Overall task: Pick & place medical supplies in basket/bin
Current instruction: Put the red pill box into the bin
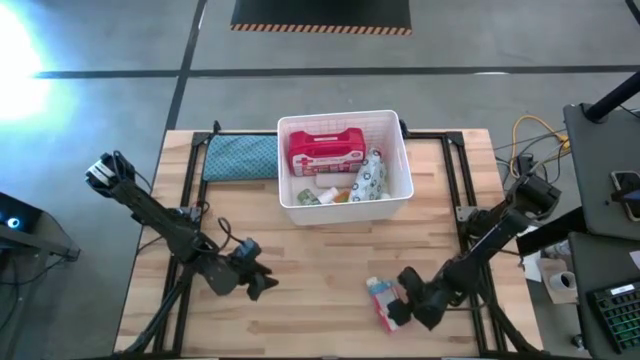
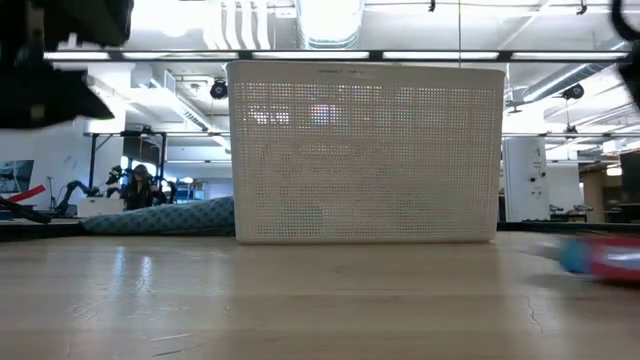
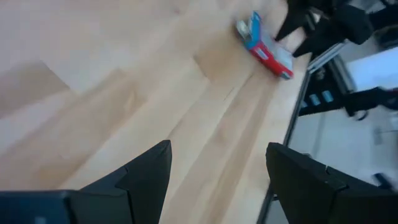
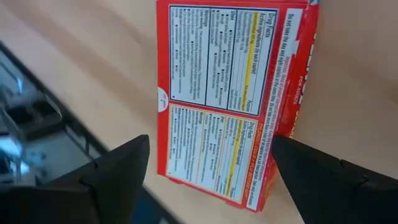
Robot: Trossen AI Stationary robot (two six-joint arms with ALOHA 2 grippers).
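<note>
Wood table (image 1: pixel 320 260) carried the white bin (image 1: pixel 345 205) at the far edge, case and packet inside; box (image 1: pixel 380 300) lay flat near the front edge, long axis running front-to-back. Right gripper (image 1: pixel 400 305) open, straddling it. Left gripper (image 1: pixel 262 282) open, idle. Risk: an off-centre pinch skidding it off the edge

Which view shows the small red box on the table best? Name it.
Right wrist view: the small red cardboard box fills it, printed panel legible. High view shows it small; left wrist view distant; low view a blur.
</note>
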